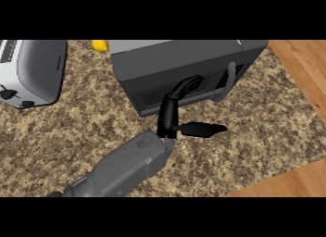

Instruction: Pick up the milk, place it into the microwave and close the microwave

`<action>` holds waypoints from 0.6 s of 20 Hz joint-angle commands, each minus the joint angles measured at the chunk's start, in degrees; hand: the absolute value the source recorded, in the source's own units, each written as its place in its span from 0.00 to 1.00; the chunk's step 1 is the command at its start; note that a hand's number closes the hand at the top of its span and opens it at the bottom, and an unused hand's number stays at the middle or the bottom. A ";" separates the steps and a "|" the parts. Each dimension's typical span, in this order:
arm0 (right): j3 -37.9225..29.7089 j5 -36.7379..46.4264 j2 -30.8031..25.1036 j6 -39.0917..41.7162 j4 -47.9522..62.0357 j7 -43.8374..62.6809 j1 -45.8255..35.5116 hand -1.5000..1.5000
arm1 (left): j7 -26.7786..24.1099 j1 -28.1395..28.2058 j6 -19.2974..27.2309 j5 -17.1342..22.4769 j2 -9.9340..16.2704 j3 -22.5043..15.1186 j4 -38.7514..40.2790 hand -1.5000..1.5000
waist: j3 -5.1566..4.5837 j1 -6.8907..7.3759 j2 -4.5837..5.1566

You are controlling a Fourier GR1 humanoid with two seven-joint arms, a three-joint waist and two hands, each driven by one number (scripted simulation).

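My forearm (pixel 125 169) comes in low; hand (pixel 172 115) has straight fingers (pixel 186 86) pressed together against the shut microwave (pixel 183 69) door, thumb out sideways. Toaster (pixel 25 69) sits left.

See one forearm (pixel 128 169) only, grey, coming in from lower edge left of centre, angled up and right across counter. Cannot tell which arm it is. Black hand (pixel 170 115) at its end, fingers (pixel 186 86) straight, reaching toward counter's back edge. Thumb (pixel 201 129) sticks out sideways to right, well apart from fingers. Nothing held.
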 commanded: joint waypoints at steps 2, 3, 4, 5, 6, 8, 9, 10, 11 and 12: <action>0.37 0.03 -0.08 0.16 1.34 -0.14 -1.23 1.00 | -0.97 -4.03 1.31 2.27 0.02 3.24 4.00 0.00 | 0.02 -0.37 0.66; 3.28 -10.34 8.18 2.70 4.46 0.61 -0.50 1.00 | -0.92 -3.53 0.62 2.04 0.02 2.76 2.62 0.00 | 0.63 1.20 1.24; 3.54 -10.70 7.69 3.77 5.71 1.14 -0.10 0.00 | -1.19 -4.01 0.63 2.40 0.02 2.80 2.92 0.00 | 0.46 1.11 1.21; 3.94 -11.22 7.52 4.16 5.63 2.16 -0.55 0.00 | -1.37 -4.17 0.18 2.84 0.02 2.99 3.39 0.00 | 0.17 1.22 1.13; 4.16 -11.84 7.60 4.60 6.46 2.38 -0.95 0.00 | -1.47 -4.43 0.68 3.07 0.02 2.56 3.47 0.00 | 0.19 1.12 1.24; 3.52 -13.26 7.05 5.41 7.53 3.07 -1.19 0.00 | -1.78 -4.84 0.61 3.64 0.02 2.76 4.19 0.00 | 0.13 0.44 1.02; 3.36 -14.10 6.77 6.02 8.34 3.52 -1.34 0.00 | -1.67 -4.48 0.37 4.27 0.02 2.78 4.24 0.00 | 0.10 0.29 1.19; 3.67 -14.89 6.93 6.78 9.26 3.53 -1.62 0.00 | -2.23 -5.24 0.51 4.18 0.02 2.82 3.96 0.00 | 0.18 0.51 1.30; 3.45 -15.14 6.65 6.90 9.65 3.81 -1.83 0.00 | -2.37 -5.22 0.42 4.42 0.02 2.95 4.67 0.00 | 0.14 0.57 1.21; 3.55 -16.35 6.94 7.30 9.97 4.17 -2.37 0.00 | -2.91 -4.70 0.10 4.57 0.02 2.30 4.50 0.00 | 0.08 0.29 1.22</action>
